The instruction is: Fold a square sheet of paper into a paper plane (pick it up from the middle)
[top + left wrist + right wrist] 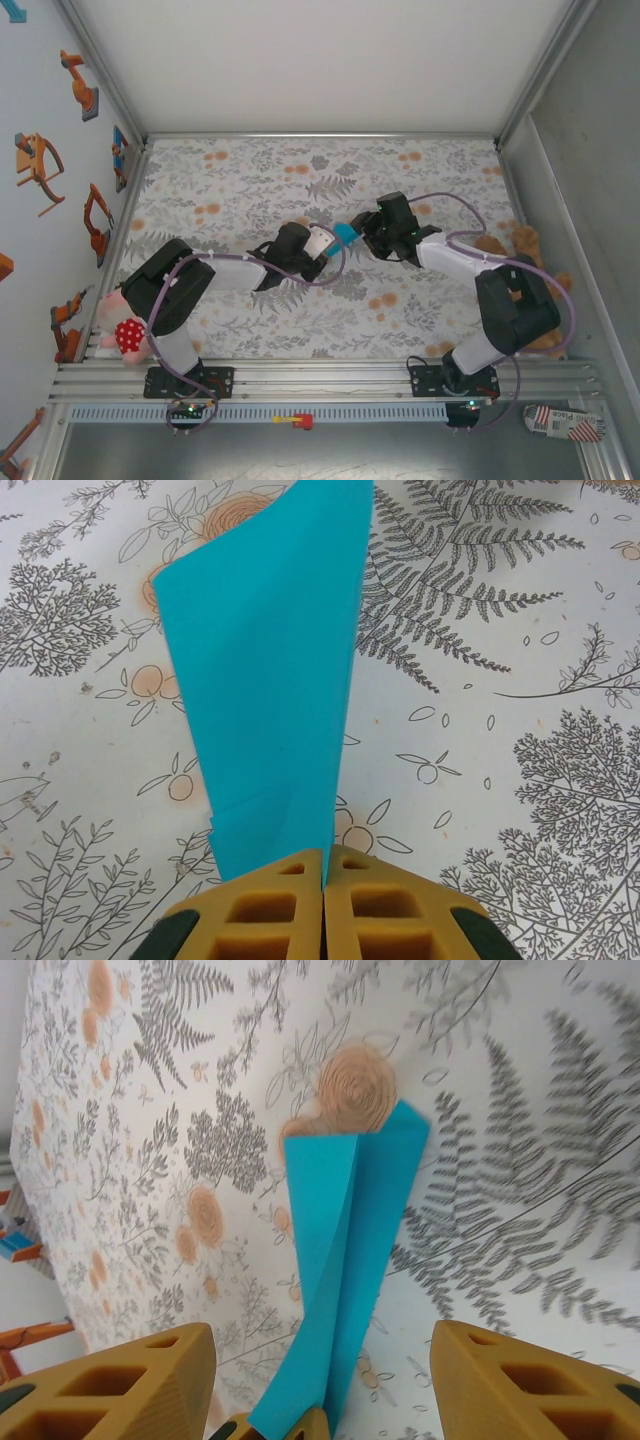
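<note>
**Left pinch on the folded sheet, right jaws wide**

Left gripper [324, 865] clamped tight, yellow pads [312, 900] pressed together on the lower end of the turquoise paper sheet [270, 680]. Right gripper [320, 1332] spread wide, one finger either side of the same sheet, touching neither face as far as seen, nothing gripped. Sheet folded lengthwise into a narrow layered strip with a centre crease. Held up off the floral tablecloth [250, 180], above its middle, bridging the gap between the two wrists, set nose to nose there.

Handling, by judgement: very light, thin and floppy away from any crease. Stiffened a little along the fold, yet easily bent, crumpled or torn by a hard or skewed squeeze. Smooth faces likely to slip between pads, and layers likely to fan apart, as at the strip's lower left edge in the left wrist view. Best taken flat across all layers, close to the crease and square to it, firmly enough to hold them together without adding stray creases.

Further out: pink soft toy [122, 330] at the tablecloth's near-left corner, brown teddy bear [522, 245] at its right edge
</note>
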